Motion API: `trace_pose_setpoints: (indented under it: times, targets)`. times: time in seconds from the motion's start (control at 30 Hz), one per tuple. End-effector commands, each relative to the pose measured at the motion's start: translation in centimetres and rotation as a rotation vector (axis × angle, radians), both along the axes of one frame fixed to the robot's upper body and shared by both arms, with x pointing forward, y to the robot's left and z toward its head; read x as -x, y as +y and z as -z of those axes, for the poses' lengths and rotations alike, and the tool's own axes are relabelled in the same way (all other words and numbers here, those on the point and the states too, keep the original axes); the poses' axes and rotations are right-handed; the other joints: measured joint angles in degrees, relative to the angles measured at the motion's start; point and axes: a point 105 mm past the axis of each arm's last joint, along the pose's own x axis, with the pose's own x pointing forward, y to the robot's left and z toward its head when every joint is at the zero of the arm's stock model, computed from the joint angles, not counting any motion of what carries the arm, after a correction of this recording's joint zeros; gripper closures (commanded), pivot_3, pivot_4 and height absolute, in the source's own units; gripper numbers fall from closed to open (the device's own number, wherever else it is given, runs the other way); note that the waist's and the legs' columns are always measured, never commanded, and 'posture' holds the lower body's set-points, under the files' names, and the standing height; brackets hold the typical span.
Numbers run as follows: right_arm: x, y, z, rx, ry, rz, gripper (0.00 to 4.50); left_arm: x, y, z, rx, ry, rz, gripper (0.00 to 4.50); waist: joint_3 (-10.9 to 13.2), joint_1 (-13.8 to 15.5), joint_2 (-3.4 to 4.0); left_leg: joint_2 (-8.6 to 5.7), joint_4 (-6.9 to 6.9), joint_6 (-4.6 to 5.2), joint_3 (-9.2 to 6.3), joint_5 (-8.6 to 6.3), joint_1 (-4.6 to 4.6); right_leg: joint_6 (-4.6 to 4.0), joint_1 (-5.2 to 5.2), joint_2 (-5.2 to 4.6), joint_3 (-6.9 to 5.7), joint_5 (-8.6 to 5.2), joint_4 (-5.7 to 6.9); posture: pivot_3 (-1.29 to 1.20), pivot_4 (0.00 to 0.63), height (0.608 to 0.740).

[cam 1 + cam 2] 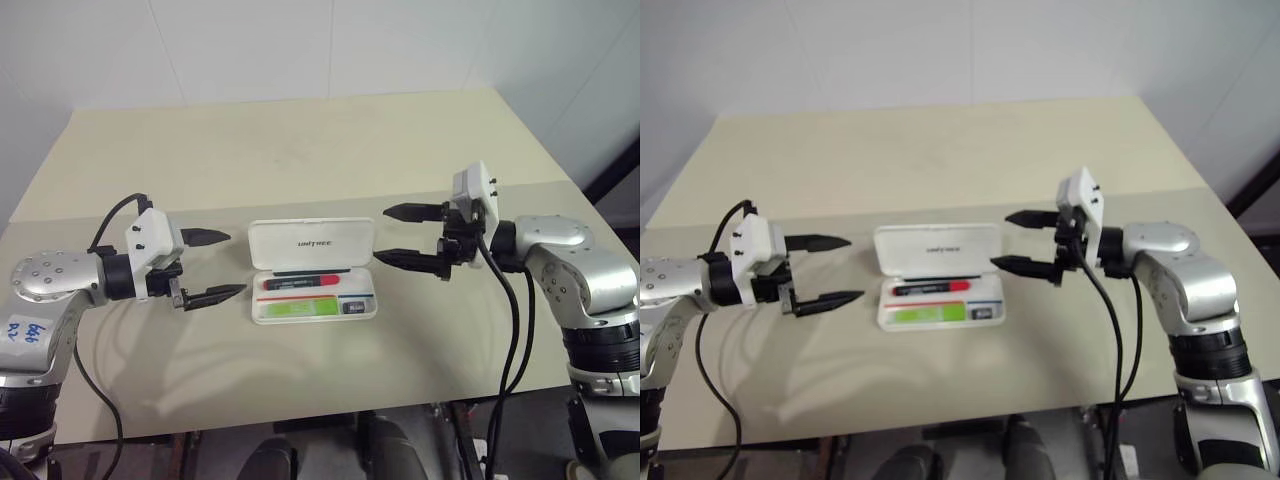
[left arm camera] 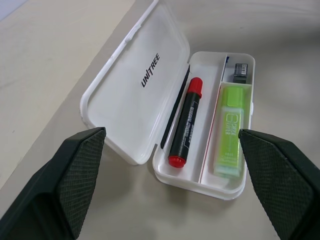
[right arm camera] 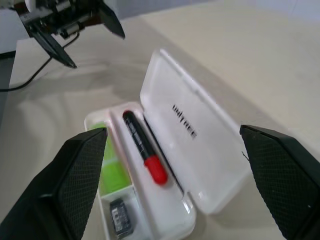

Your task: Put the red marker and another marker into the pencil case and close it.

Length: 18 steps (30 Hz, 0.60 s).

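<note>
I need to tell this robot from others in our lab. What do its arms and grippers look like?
Both arms are silver-grey metal with rounded joints and black cables. Each wrist carries a white box, and the left gripper and right gripper each have two black pointed fingers with textured pads. The left arm bears a label with blue handwriting.

bare test or lab room, not a home. plain beige table (image 1: 300, 130) pushed into a corner of blank white walls (image 1: 300, 40). little lies on the table: one white pencil case (image 1: 312, 270) lettered "unitree" between the two grippers. black cables (image 1: 515, 330) run loose along a robot arm at the table's right side.
</note>
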Motion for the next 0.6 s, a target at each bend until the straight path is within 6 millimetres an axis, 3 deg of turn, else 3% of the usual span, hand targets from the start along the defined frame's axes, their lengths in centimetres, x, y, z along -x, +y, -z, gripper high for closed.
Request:
trace_pose_setpoints:
  times: [0.03,0.23,0.27,0.4,0.6]
  targets:
    - [0.2,-0.2,-1.1,-0.005,-0.071,-0.003,0.02,-0.3,1.0,-1.0,0.001,-0.055,-0.030,0.00,0.0,0.0,0.01,0.02,0.00,-0.01,0.00,0.00,-0.01,0.00,0.00,0.00,-0.01,0.00,0.00,0.00,0.150,0.740]
    - [0.3,-0.7,-1.5,0.018,-0.111,-0.004,0.02,-2.1,2.4,-0.3,0.020,-0.053,-0.069,0.00,0.0,0.0,0.01,0.00,0.01,-0.01,0.01,0.00,0.00,0.00,0.00,0.00,-0.01,0.00,0.02,0.00,0.150,0.740]
    - [0.3,-0.7,-1.5,0.020,-0.112,-0.003,0.00,-2.3,2.4,-0.2,0.023,-0.051,-0.070,0.18,0.0,0.0,0.01,0.00,0.00,-0.01,0.02,0.00,0.00,0.00,0.00,0.00,-0.01,0.00,0.01,0.00,0.150,0.740]
    - [0.5,-0.7,-1.2,0.021,-0.113,0.002,0.00,-2.8,1.9,0.0,0.040,-0.055,-0.053,1.21,0.0,0.1,0.01,-0.03,0.00,0.00,0.01,0.00,-0.01,0.00,0.00,-0.03,-0.04,0.00,0.01,0.00,0.150,0.740]
    - [0.8,-1.0,-1.4,0.018,-0.119,0.010,0.00,-3.8,1.3,0.2,0.062,-0.059,-0.053,3.32,0.0,0.0,0.01,-0.03,0.01,0.00,0.02,0.00,-0.02,0.00,-0.02,-0.03,-0.04,0.00,0.01,0.00,0.150,0.740]
